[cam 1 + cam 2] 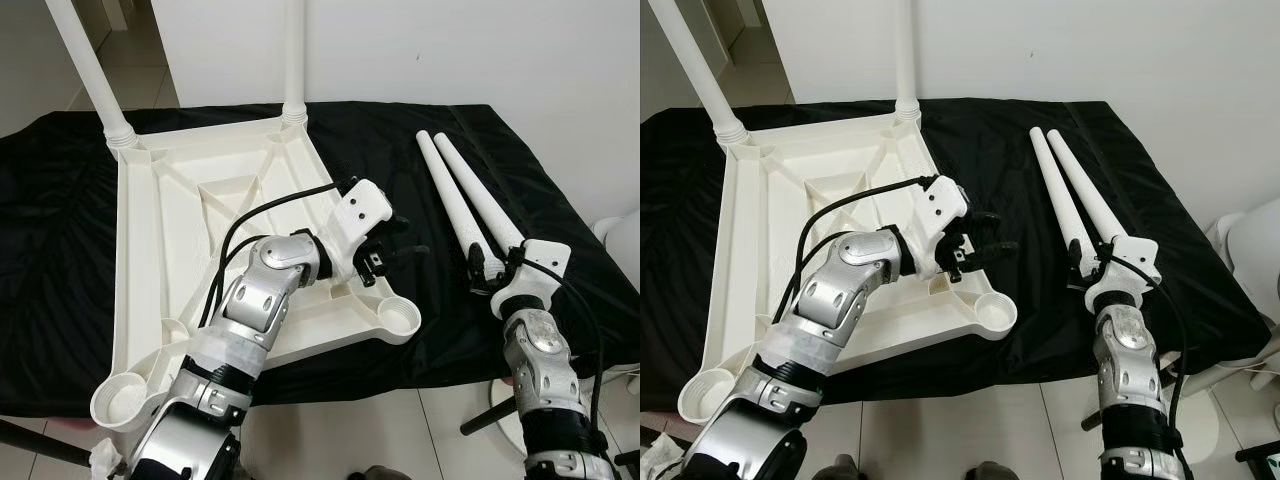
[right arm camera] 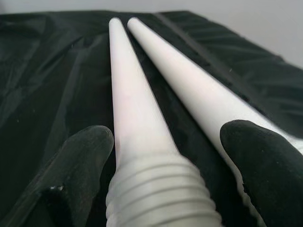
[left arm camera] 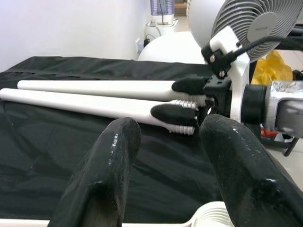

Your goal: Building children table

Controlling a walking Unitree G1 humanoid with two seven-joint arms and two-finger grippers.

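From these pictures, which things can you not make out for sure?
- Two upright legs on the tabletop: their tops are cut off by the upper edge of both eye views.
- Right gripper: in the eye views the wrist hides whether it grips one of the two loose legs.
- Near left socket: partly covered by the left arm.

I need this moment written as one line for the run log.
right hand: open around loose legs | left hand: open above tabletop corner | two legs fitted
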